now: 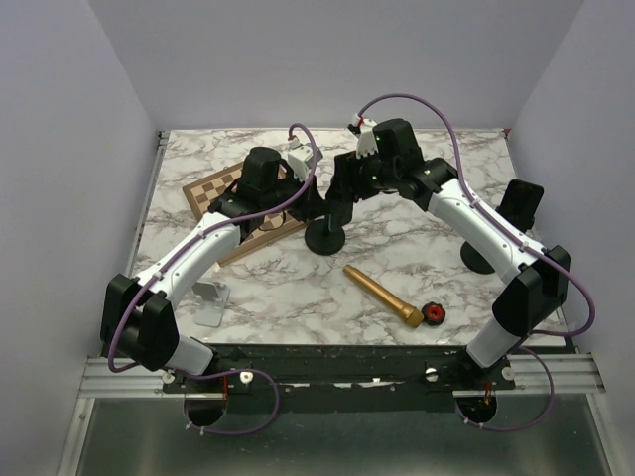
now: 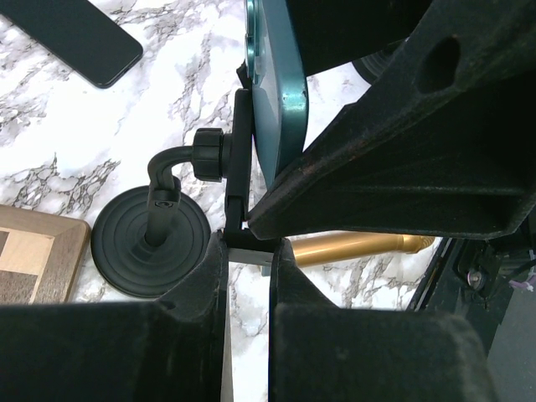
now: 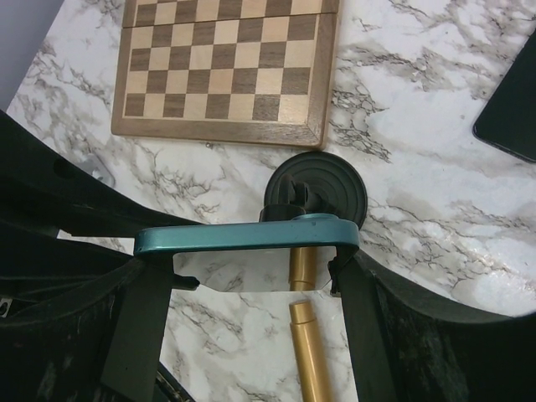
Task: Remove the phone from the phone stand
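Bracing the phone stand (image 2: 159, 234) is the left gripper's (image 2: 247, 266) job here. Its fingers are pressed together on the lower end of the stand's back plate, straight ahead of the wrist. The round base and bent stem sit just off to the fingers' left. The teal phone (image 3: 251, 237) sits on the stand, against the plate's other face, just beyond the left fingertips.

The right gripper (image 3: 251, 280) spans the phone: its jaws stand wide, with one finger against each opposite edge. The phone bridges the gap between the fingertips, edge-on to that wrist camera. The stand's base shows just past the phone, ahead of the right fingers.

I judge the step in hand to be the separation itself, since both holds look made and the phone is not yet off the stand. The next move calls for the right gripper to draw the phone away from the plate. Whether a lip or cradle also holds it I cannot make out, so a lift may be needed first. Meanwhile the left gripper should pin the stand so its base neither tips nor slides. The two grippers sit very close together, so the pull should head away from the left fingers.

A brass-coloured rod (image 3: 308, 352) lies beneath the right gripper, and a chessboard (image 3: 226, 67) lies well ahead of it.
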You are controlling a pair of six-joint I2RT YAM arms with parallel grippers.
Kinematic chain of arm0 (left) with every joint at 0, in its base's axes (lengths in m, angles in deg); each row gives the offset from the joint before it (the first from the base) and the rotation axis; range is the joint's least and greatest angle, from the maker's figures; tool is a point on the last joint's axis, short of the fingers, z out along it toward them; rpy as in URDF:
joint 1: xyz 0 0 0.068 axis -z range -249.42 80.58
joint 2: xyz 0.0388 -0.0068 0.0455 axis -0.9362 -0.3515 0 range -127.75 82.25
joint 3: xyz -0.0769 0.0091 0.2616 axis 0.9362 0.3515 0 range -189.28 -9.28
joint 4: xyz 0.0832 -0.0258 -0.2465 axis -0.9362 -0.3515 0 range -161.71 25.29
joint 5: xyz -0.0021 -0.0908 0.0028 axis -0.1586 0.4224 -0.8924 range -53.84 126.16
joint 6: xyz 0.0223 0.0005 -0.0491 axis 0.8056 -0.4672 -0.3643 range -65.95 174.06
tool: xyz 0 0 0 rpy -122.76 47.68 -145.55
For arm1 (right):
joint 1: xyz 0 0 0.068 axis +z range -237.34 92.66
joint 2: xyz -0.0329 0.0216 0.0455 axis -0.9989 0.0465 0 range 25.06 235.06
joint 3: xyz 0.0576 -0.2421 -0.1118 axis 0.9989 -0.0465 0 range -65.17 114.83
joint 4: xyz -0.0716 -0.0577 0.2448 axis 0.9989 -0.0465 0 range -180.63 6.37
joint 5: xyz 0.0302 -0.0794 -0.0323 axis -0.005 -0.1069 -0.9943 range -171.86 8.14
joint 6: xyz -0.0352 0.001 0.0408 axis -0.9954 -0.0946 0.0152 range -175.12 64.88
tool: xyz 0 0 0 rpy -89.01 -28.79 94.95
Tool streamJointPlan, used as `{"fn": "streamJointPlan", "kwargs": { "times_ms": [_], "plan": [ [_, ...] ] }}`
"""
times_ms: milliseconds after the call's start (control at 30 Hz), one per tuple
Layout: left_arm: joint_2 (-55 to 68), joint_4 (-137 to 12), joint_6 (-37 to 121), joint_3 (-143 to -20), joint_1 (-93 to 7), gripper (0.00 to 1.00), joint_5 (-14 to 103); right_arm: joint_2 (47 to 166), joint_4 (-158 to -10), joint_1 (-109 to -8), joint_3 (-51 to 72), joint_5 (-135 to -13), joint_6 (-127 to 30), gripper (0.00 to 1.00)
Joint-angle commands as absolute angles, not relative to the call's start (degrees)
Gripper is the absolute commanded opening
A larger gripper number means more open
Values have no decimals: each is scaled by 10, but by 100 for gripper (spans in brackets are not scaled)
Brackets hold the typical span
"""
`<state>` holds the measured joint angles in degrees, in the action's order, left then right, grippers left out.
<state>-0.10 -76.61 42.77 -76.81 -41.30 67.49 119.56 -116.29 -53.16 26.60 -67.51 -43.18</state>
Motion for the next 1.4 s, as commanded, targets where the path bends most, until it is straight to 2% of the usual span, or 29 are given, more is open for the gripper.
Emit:
{"fn": "streamJointPlan", "kwargs": {
  "times_ms": [0,333,1367],
  "plan": [
    [-15,-751,453,-778,-416,0,643,1182,-1121,-520,268,-571,-430,1],
    [-16,-754,459,-779,-418,0,649,1144,-1098,-521,234,-497,-456,1],
    [-15,-758,458,-783,-419,0,649,1110,-1075,-521,209,-415,-427,1]
  ]
}}
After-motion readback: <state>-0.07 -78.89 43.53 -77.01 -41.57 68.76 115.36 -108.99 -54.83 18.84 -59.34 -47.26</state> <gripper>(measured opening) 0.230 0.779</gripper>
